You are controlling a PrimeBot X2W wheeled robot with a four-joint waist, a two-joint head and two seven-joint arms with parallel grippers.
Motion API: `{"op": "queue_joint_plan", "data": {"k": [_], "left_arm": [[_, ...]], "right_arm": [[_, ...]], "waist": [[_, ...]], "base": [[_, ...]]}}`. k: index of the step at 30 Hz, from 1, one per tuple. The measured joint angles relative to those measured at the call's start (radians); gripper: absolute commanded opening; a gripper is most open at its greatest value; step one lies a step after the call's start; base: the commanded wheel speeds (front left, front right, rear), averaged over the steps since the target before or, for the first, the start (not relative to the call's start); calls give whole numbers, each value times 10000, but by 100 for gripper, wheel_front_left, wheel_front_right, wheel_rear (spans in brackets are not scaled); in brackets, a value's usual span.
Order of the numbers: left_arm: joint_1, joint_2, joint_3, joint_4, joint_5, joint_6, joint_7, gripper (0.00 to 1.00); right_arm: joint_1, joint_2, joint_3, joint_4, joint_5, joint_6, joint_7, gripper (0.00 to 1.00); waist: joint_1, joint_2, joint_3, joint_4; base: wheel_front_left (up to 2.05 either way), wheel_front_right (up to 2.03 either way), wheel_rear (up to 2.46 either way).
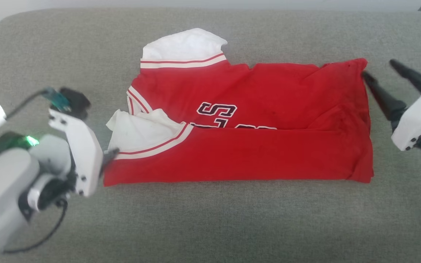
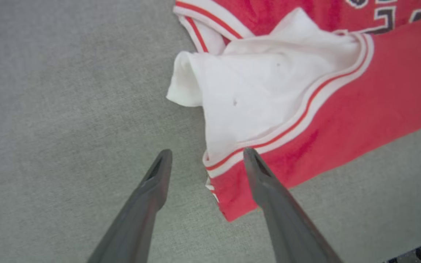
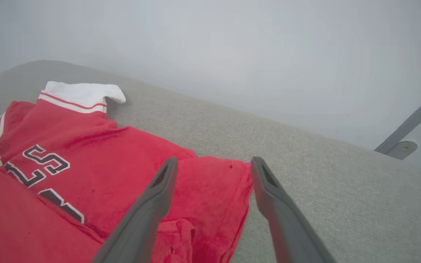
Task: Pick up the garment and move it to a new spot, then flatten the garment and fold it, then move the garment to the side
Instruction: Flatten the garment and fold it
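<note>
Red garment lies once-folded between our wide-open, empty left pincer, at its sleeve end, and right pincer, at its hem corner; we judge further folds and the sideways move are not yet done.

Our head camera looks forward and down over the whole red jersey on the grey cushion. Our left wrist camera faces down, close above its white-sleeved end. Our right wrist camera looks low across the opposite end; all three share the jersey.
</note>
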Motion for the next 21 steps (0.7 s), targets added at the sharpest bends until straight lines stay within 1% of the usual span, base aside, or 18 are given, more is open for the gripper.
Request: {"op": "queue_joint_plan", "data": {"k": [3,5,7,8,9,15,20,21], "left_arm": [[366,196,-65,-715,-10,408,65,100],[586,278,-59,-945,-102,631,61,100],[808,330,-58,-982,-140,830,4,100],[1004,357,-8,-838,-257,1018,-100,100],[1104,364,52,-702,-303,1112,-182,100],[1530,161,311,88,-943,1252,-405,100],[1560,25,397,543,-1277,1273,-278,100],[1572,-42,424,600,-1375,1271,-234,95]], "right_arm": [[436,355,-951,-290,-681,0,-314,100],[757,646,-1569,-556,-1141,0,-401,100],[1066,955,-2125,-890,-1551,0,-424,100],[1398,1248,-2635,-1246,-1941,0,-378,100],[1564,1394,-2890,-1411,-2121,0,-328,100],[2553,2245,-4203,-2426,-2984,0,52,100],[3236,2811,-4949,-3055,-3304,-2,441,100],[3347,2888,-5051,-3173,-3350,-2,535,100]], "waist": [[0,0,7,-86],[0,0,18,-182],[0,0,42,-306],[0,0,78,-440],[0,0,99,-510],[0,0,245,-940],[0,1,298,-1169],[0,1,294,-1189]], "base": [[0,0,0],[0,0,0],[0,0,0],[0,0,0],[0,0,0],[0,0,0],[0,0,0],[0,0,0]]}}
